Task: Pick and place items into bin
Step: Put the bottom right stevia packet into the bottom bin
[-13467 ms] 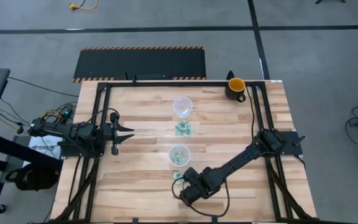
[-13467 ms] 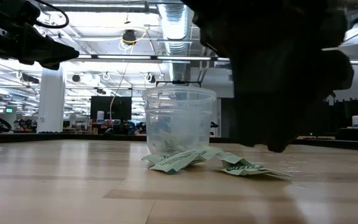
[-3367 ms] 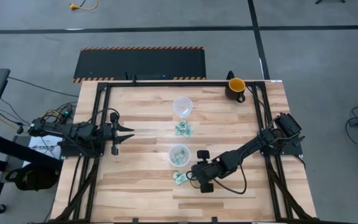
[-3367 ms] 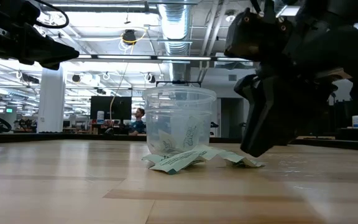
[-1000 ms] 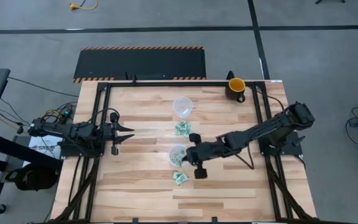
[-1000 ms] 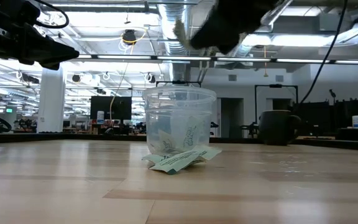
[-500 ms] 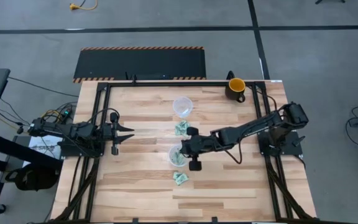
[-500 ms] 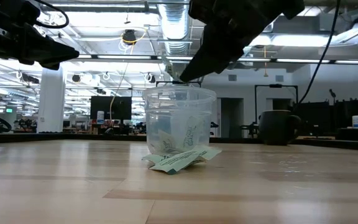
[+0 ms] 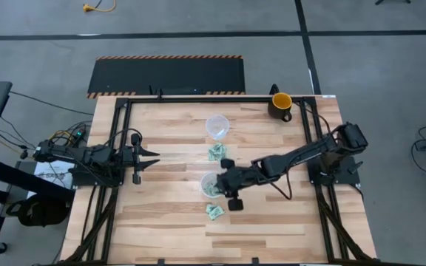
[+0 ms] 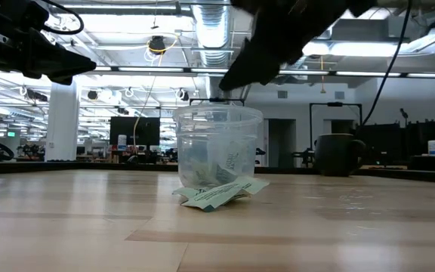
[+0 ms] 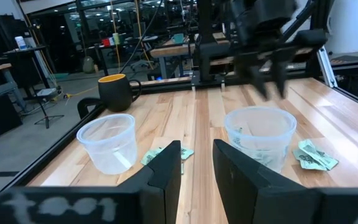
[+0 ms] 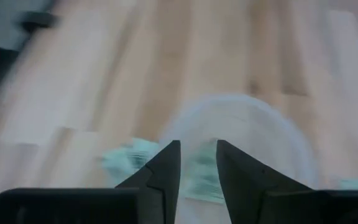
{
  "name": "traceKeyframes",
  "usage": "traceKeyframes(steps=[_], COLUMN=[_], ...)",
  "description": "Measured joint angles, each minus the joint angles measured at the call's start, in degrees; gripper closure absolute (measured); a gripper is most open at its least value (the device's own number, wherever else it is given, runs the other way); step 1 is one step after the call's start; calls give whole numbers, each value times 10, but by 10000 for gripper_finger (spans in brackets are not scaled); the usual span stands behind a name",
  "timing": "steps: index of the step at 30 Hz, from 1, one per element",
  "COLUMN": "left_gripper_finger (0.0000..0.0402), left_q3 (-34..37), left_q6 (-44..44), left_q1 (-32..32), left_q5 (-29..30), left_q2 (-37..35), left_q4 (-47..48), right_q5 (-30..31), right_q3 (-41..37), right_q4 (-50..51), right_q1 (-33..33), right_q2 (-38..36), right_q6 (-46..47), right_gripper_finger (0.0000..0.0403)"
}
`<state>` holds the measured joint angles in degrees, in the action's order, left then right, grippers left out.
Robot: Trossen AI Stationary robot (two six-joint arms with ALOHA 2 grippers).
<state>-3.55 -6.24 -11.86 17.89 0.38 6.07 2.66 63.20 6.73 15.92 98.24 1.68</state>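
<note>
The right gripper (image 9: 219, 181) hovers over the near cup (image 9: 212, 184), fingers slightly parted and empty. Descending, it could topple the light cup, spilling the green items (image 10: 216, 177).

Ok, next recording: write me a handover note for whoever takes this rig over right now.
Right gripper: above the near clear cup, fingers slightly apart, nothing visibly held.
Left gripper: waiting at the table's left side, fingers apart, empty.
Done: several pale green packets lie in the near cup.
Left: packets beside that cup and another pile by the far cup, which looks empty.
The mug is not part of the job.
</note>
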Motion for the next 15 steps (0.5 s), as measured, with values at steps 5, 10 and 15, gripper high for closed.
traceKeyframes(steps=[5, 10, 15], left_gripper_finger=[317, 317, 317], left_q3=[0, 0, 0], left_q6=[0, 0, 0], left_q1=[0, 0, 0], left_q5=[0, 0, 0], left_q2=[0, 0, 0], left_q4=[0, 0, 0], right_q5=[-28, -27, -22], right_q3=[17, 17, 16], right_q4=[-4, 3, -24], right_q1=[45, 84, 101], right_q2=[-1, 5, 47], right_q6=[-1, -21, -21], right_gripper_finger=[305, 305, 305])
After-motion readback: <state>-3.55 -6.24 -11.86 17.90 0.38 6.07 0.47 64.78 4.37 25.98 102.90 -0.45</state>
